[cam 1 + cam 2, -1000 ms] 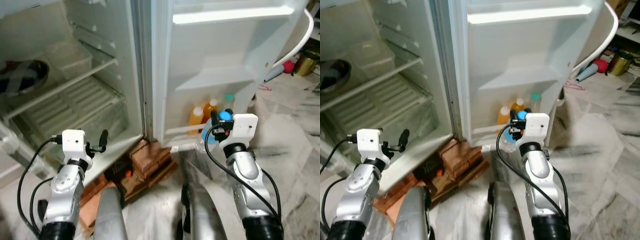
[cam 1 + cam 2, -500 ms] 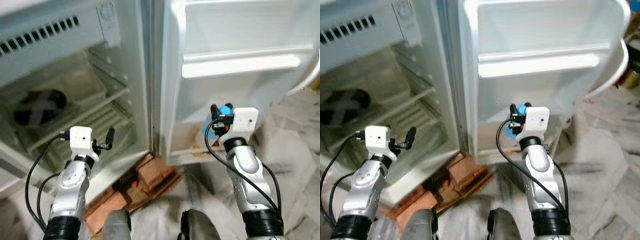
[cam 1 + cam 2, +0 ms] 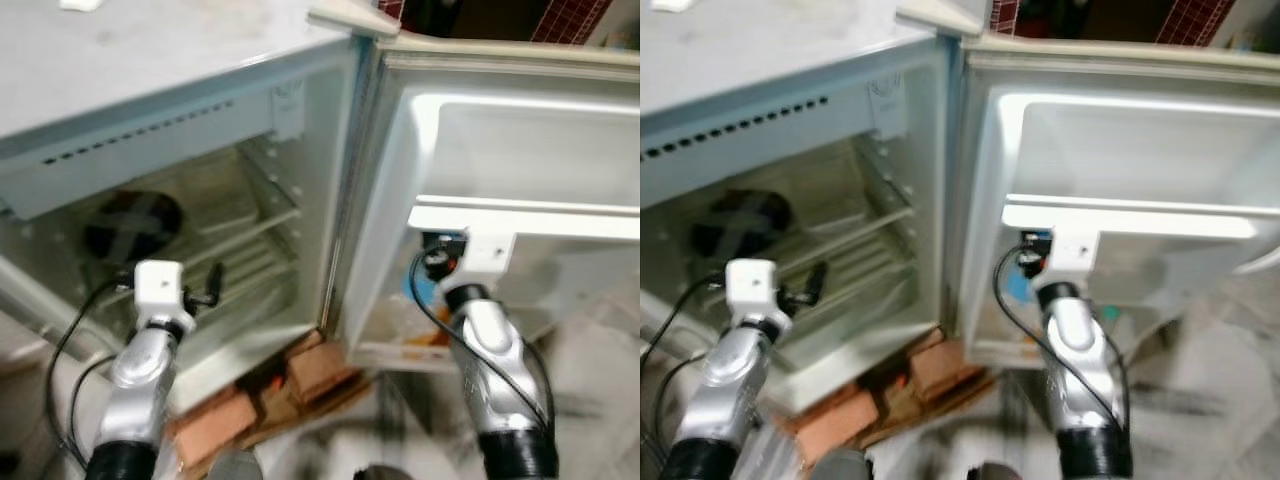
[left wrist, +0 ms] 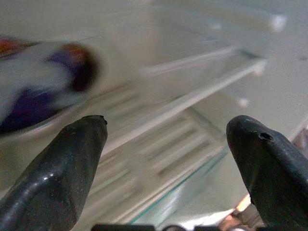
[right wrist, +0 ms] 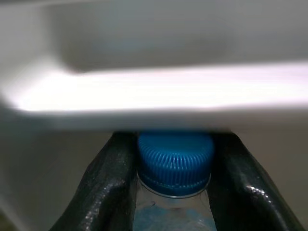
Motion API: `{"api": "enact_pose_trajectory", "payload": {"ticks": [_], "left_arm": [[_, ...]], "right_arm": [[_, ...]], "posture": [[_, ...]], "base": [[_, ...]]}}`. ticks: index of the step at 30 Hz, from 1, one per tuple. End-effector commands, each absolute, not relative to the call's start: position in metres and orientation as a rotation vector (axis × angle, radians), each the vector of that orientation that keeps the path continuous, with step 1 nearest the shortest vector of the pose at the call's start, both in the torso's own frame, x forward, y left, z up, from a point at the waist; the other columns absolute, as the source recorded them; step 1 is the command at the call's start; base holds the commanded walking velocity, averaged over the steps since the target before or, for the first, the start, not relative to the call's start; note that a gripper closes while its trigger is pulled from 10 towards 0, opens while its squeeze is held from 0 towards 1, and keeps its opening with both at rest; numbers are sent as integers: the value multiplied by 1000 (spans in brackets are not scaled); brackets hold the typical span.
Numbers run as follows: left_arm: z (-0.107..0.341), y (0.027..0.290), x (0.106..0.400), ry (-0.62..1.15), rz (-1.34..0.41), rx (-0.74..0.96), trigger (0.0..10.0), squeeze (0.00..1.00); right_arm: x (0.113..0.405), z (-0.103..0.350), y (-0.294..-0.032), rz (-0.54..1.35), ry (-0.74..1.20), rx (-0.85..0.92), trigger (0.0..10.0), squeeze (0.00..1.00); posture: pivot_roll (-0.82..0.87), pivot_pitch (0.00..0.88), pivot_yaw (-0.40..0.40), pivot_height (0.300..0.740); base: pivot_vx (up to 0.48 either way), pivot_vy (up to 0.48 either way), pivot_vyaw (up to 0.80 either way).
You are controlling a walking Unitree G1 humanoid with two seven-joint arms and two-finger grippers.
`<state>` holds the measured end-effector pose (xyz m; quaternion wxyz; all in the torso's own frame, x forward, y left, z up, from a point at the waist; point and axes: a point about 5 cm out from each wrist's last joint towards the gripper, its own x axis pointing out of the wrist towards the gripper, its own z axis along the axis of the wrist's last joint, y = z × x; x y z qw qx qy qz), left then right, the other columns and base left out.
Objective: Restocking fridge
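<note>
My right gripper (image 5: pixel 174 166) is shut on a clear water bottle (image 5: pixel 173 211) with a blue ribbed cap (image 5: pixel 175 159), held upright by its neck. It is raised in front of the open fridge door (image 3: pixel 520 190), just under the door's white shelf rail (image 3: pixel 530 218); the rail (image 5: pixel 154 98) hangs right above the cap. The bottle's blue label (image 3: pixel 422 287) shows behind the right wrist (image 3: pixel 487 253). My left gripper (image 4: pixel 168 144) is open with nothing between its fingers and faces the fridge's wire shelves (image 3: pixel 235 255).
A dark round dish (image 3: pixel 133 218) lies on a fridge shelf at the left. Orange bottles (image 3: pixel 425 335) stand blurred in the door's lowest shelf. Red bricks (image 3: pixel 300 385) prop the fridge base. The fridge's grey top (image 3: pixel 150 50) is in view.
The camera has tilted up, so the fridge top now shows. My right gripper has lifted the bottle from in front of the lower door shelf to just under the upper door rail.
</note>
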<state>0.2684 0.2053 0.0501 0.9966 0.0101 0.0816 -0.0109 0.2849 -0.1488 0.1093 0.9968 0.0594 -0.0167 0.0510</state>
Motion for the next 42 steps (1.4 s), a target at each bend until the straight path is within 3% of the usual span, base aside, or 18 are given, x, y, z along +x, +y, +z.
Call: {"api": "enact_pose_trajectory", "payload": {"ticks": [1,24,36,42], "left_arm": [[50,192,271,157,-61,14,10000,0],[50,193,272,165,-73,32,10000,0],[51,190,274,146,-99,56,10000,0],[53,190,277,143,-95,63,10000,0]], "right_arm": [[285,113,-160,74,-36,104,10000,0],[281,102,-161,65,8,32,10000,0],[282,104,-162,50,-3,74,10000,0],[285,109,-158,78,-26,84,10000,0]], "posture": [[20,0,-55,740],[20,0,-35,740],[17,0,-20,740],[12,0,-13,740]], "base": [[-270,0,0],[-303,0,0],[0,0,0],[0,-455,533]]}}
